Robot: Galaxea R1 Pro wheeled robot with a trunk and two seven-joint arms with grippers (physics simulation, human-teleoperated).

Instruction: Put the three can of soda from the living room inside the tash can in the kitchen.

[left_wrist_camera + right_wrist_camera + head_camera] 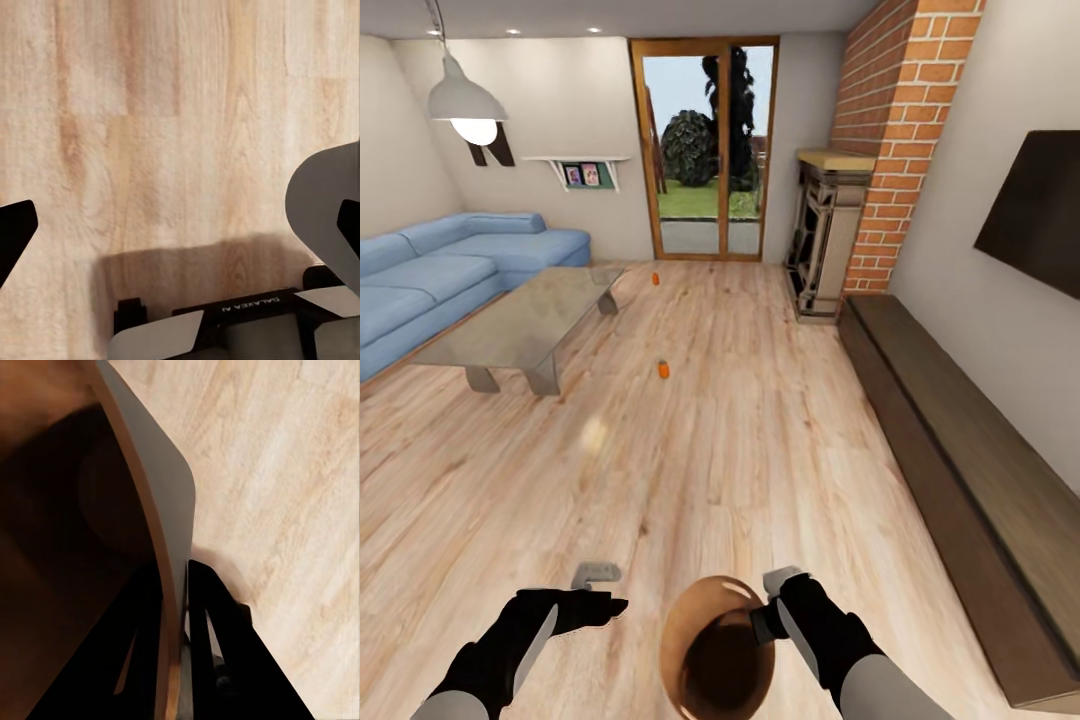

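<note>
The bin [717, 650] hangs low in front of the robot, above the wood floor [760, 450], its dark inside showing nothing I can make out. The right gripper [768, 615] pinches its rim, one finger inside the wall and one outside, closed tight on it; in the right wrist view the bin's wall [150, 495] runs between the black fingers [217, 637]. The left gripper [597, 577] holds nothing, its fingers spread wide over bare floor. Upside-down lettering on the robot's base [247, 304] reads "GALAXEA". Two cans lie on the floor ahead: one [664, 369] near the glass table [520, 320], another [656, 278] further off toward the glass doors [705, 150]. A blue sofa [440, 270] stands left, a brick fireplace [880, 150] right.
</note>
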